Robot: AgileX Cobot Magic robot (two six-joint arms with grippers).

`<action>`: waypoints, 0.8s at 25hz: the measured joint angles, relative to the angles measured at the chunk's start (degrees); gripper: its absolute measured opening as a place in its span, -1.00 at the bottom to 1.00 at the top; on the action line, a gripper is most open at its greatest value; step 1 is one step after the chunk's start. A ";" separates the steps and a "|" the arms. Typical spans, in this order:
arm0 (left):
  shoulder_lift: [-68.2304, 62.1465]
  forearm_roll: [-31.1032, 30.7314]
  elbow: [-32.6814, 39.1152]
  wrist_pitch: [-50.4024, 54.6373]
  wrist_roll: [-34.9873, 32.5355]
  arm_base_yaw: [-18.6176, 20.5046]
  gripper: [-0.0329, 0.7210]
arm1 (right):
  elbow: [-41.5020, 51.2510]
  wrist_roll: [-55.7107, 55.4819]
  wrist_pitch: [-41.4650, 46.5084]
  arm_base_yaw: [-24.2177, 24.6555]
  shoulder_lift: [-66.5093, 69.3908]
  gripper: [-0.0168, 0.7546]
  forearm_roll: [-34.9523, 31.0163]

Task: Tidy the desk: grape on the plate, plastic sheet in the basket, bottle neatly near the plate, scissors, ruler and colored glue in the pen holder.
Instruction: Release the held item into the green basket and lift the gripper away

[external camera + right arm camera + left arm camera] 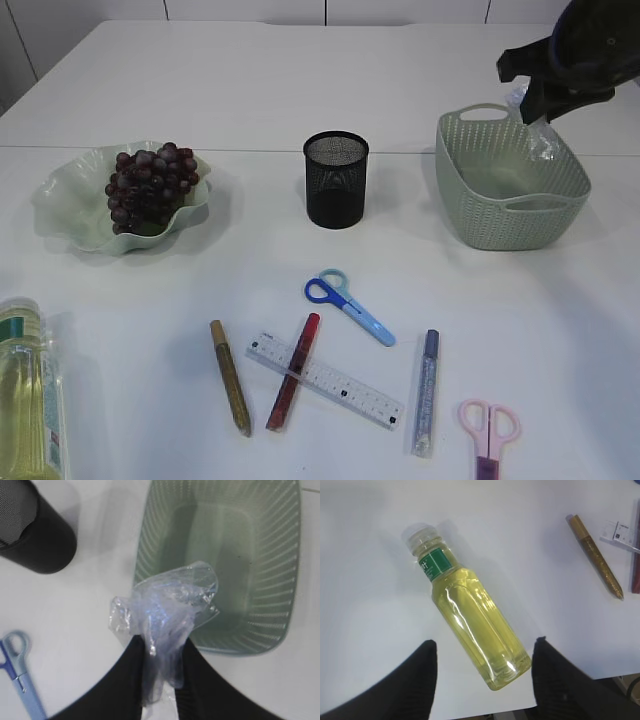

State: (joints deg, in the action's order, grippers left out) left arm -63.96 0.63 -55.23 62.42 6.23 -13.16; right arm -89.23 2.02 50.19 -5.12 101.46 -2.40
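Bright, even overhead light, soft shadows; both wrist views slightly blurred.

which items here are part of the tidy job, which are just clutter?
Job:
grapes on plate
plastic sheet in right gripper
basket
bottle
pen holder
blue scissors
pink scissors
ruler
three glue pens

Clutter:
nothing visible

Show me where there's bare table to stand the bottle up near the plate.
Free: the patch between the plate with grapes and the pen holder, and the strip in front of the plate, above the lying bottle. Crowded: front centre, where glue sticks, ruler and blue scissors lie close together.
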 joint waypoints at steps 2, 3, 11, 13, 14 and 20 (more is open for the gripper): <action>0.00 0.00 0.00 0.00 0.00 0.00 0.24 | -2.59 0.01 0.00 1.33 2.98 -0.54 0.00; 0.00 0.00 0.00 0.00 0.00 0.00 0.24 | -3.99 -0.01 0.00 1.82 4.25 -0.54 0.00; 0.00 0.10 0.00 0.31 0.00 0.00 0.24 | -11.38 -4.07 -0.41 2.73 15.50 -0.01 0.58; 0.00 0.10 0.00 0.34 0.00 0.00 0.24 | -11.80 -4.96 -0.41 2.73 16.60 0.27 0.68; 0.00 0.10 0.00 0.34 0.00 0.00 0.24 | -11.82 -5.19 -0.41 2.73 16.83 0.36 0.68; 0.00 0.51 0.00 0.34 0.00 0.00 0.24 | -14.24 -5.56 2.73 2.73 16.82 0.52 0.26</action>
State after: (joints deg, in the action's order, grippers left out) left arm -63.96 1.14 -55.23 62.76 6.23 -13.16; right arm -103.48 -3.54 52.91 -2.39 118.28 -2.14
